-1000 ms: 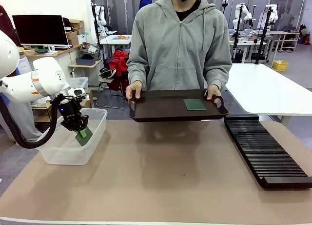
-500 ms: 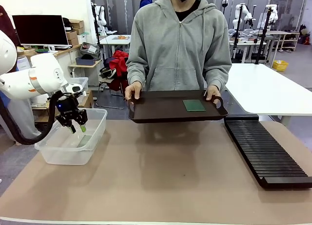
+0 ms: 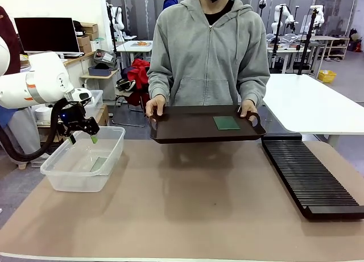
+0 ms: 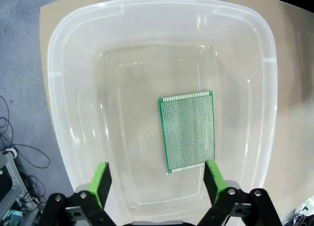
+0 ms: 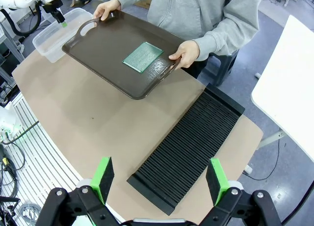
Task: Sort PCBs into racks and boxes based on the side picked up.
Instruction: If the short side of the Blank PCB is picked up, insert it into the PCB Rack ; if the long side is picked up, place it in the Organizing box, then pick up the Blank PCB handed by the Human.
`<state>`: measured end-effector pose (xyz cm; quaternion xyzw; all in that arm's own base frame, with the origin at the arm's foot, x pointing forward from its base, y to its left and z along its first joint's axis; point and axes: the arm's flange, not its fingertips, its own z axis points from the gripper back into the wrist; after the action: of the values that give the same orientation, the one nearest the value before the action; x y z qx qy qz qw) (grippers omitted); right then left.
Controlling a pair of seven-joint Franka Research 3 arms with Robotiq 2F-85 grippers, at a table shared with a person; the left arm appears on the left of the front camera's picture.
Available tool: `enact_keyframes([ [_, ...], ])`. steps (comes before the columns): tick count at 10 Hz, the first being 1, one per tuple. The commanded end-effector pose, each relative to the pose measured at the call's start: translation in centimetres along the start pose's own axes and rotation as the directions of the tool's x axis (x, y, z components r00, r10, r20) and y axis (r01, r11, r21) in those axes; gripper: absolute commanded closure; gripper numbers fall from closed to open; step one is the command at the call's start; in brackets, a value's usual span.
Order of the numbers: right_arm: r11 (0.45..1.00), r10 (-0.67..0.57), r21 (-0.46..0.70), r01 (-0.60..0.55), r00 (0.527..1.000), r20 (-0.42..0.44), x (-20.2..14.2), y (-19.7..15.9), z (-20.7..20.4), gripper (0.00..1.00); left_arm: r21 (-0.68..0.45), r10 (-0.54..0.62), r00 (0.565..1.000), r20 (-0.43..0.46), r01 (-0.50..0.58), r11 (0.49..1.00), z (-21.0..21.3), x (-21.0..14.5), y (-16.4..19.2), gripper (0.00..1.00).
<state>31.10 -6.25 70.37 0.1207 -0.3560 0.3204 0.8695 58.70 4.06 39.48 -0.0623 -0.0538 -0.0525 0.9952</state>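
**Step in hand (my reading):** the box drop looks done and the next pick is pending.

- Table (image 3: pixel 199 216): brown mat. The rack (image 3: pixel 310 179) runs along the robot's right, and its slots look unfilled from the right wrist view.
- Tray (image 3: pixel 187 128): dark brown and held off the table at the far side. The person's box-side hand (image 3: pixel 155 105) and rack-side hand (image 3: pixel 248 109) each grip a handle.
- Box (image 3: pixel 68 179): stands at the table's left edge.
- PCB in the box (image 4: pixel 187 130): lies flat on the floor, clear of every wall.
- PCB on the tray (image 5: pixel 143 57): lies flat, nearer the rack-side hand.
- Left gripper (image 3: pixel 82 138): hangs above the box with its jaws apart and nothing between them.
- Right gripper (image 5: pixel 161 166): sits high over the table's near side, with its jaws wide apart and empty.

**Next move (judgement):** go for the PCB on the tray.
- That means reaching across to a surface a person is holding in the air, so it may drift.
- The board is thin and lies flat, so the pads need an edge to bite.
- Whichever face is picked up decides rack or box.

**Hidden or unclear:**
- The picture's right border cuts off the rack's outer corner in the front view.
- The person's fingers under the tray are out of sight.
- The box's milky wall turns its board into a faint smudge in the front view.
- I see a fine hole grid on both boards, but I cannot tell which face is up on either.
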Motion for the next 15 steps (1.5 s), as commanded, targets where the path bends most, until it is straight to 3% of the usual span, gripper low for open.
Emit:
enact_keyframes([
  [1, 1.000, -0.005, 0.000, 0.005, 1.000, 0.004, 0.0, 0.2, -0.1, 0.00, 0.005, -0.005, 1.000, 0.020, 0.005, 1.000, 0.4, -1.5, -1.3, 0.00],
  [2, 1.000, -0.005, 0.000, 0.005, 1.000, 0.004, 0.0, 0.2, -0.1, 0.00, 0.000, 0.000, 1.000, 0.000, 0.000, 1.000, 0.0, 0.0, 0.0, 0.00],
  [10, 1.000, -0.005, 0.000, 0.005, 1.000, 0.004, 0.0, 0.2, -0.1, 0.00, -0.001, -0.005, 1.000, -0.003, 0.005, 1.000, 0.0, -0.2, -0.3, 0.00],
  [13, 1.000, -0.005, 0.000, 0.005, 1.000, 0.004, 0.0, 0.2, -0.1, 0.00, -0.146, -0.233, 0.972, 0.030, 0.235, 0.961, 6.9, -0.6, 0.3, 0.00],
  [15, 1.000, -0.005, 0.000, 0.005, 1.000, 0.004, 0.0, 0.2, -0.1, 0.00, -0.199, -0.410, 0.912, 0.034, 0.408, 0.891, 11.6, -1.6, 0.5, 0.00],
])
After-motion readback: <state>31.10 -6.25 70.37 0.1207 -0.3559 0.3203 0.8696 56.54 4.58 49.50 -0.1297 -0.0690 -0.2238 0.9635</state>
